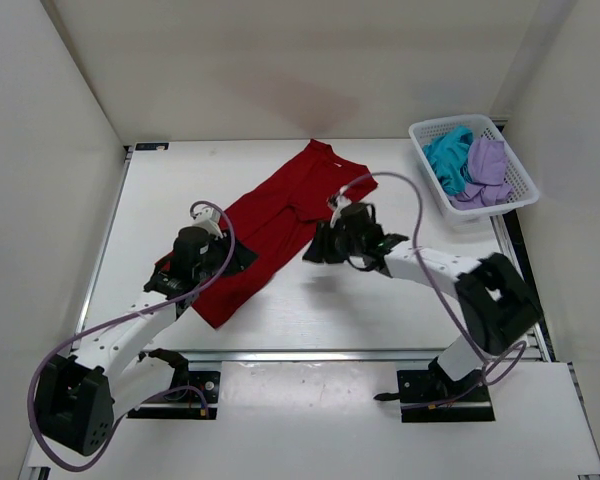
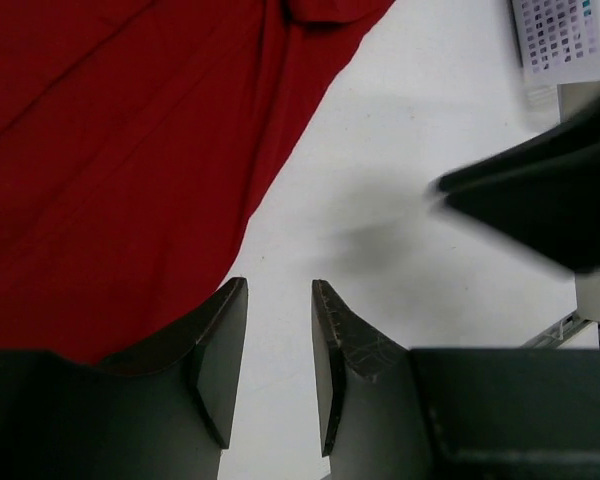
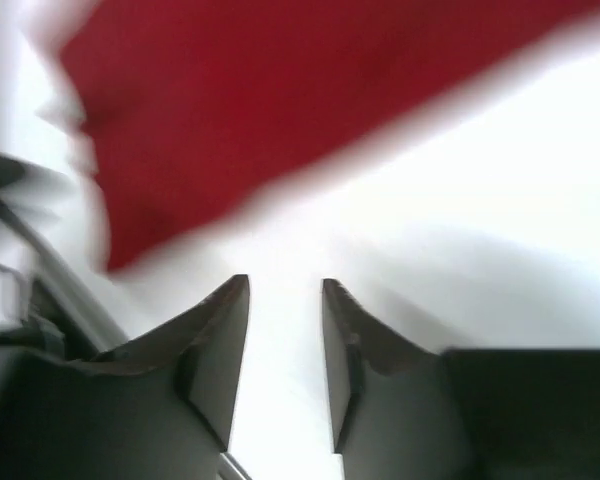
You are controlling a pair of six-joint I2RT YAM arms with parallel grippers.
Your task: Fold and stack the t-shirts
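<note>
Three t-shirts are in play, and only the dark red t-shirt [image 1: 270, 225] is out on the table [image 1: 380, 310]. It lies on a slant, collar end toward 12 o'clock and hem trailing toward 7 o'clock. The teal t-shirt [image 1: 446, 155] and the lavender t-shirt [image 1: 487, 165] sit bunched in the white mesh basket [image 1: 520, 185] at 2 o'clock.

The left gripper [image 2: 280, 285] hangs at the shirt's 8 o'clock side, jaws moderately parted, with the red cloth below them. The right gripper [image 3: 285, 280] hovers at the shirt's 4 o'clock edge. Its jaws are also parted and empty, and its own view is smeared with blur.

From where I stand, the main worry is a missed pinch. The right fingers sit over white table rather than cloth, so closing here would likely catch nothing or only a thin lip of hem. The shirt also lies crooked and looks doubled over near the collar. A pull from one side could drag it askew or bunch it instead of folding it cleanly. The two arms are close together across the cloth, and a careless crossing move could knock them together.
</note>
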